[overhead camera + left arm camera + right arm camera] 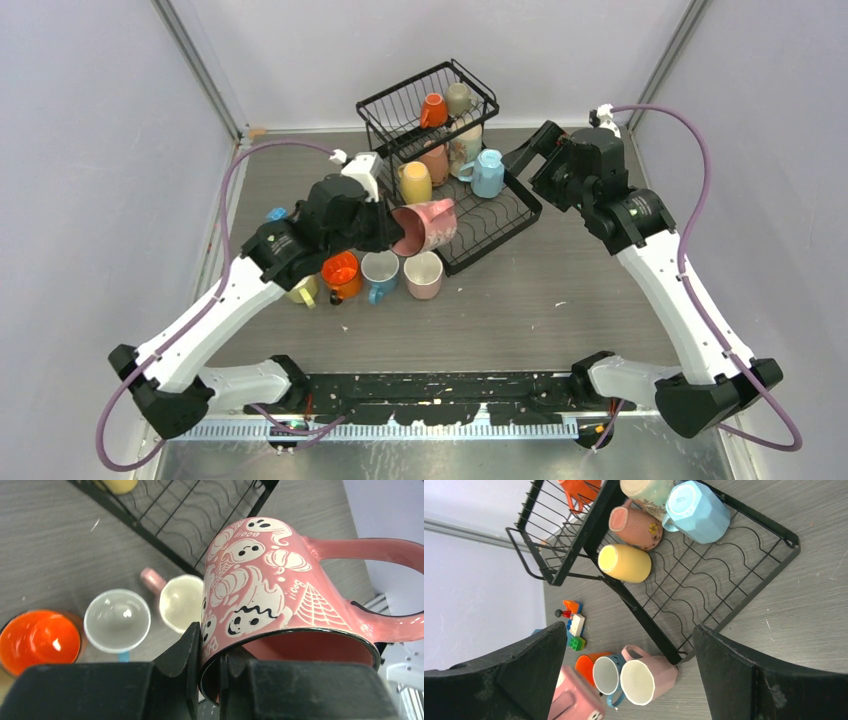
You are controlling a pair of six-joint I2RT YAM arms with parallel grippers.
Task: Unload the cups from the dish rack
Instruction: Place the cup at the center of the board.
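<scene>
Left wrist view: my left gripper (pixel 210 647) is clamped on the rim of a glossy pink ceramic ghost-print mug (pixel 260 580), which is tilted at the near-left edge of the black wire two-tier dish rack (pixel 527 203). My right gripper (pixel 629 626) hangs empty at the rack's right side, jaws wide apart. An orange mug (pixel 341 270), a blue-handled mug (pixel 380 270) and a pale pink mug (pixel 423 275) stand upright on the table just near of the rack. On its lower tray sit a yellow mug (pixel 415 182), a salmon mug (pixel 435 160) and a light blue mug (pixel 487 173).
</scene>
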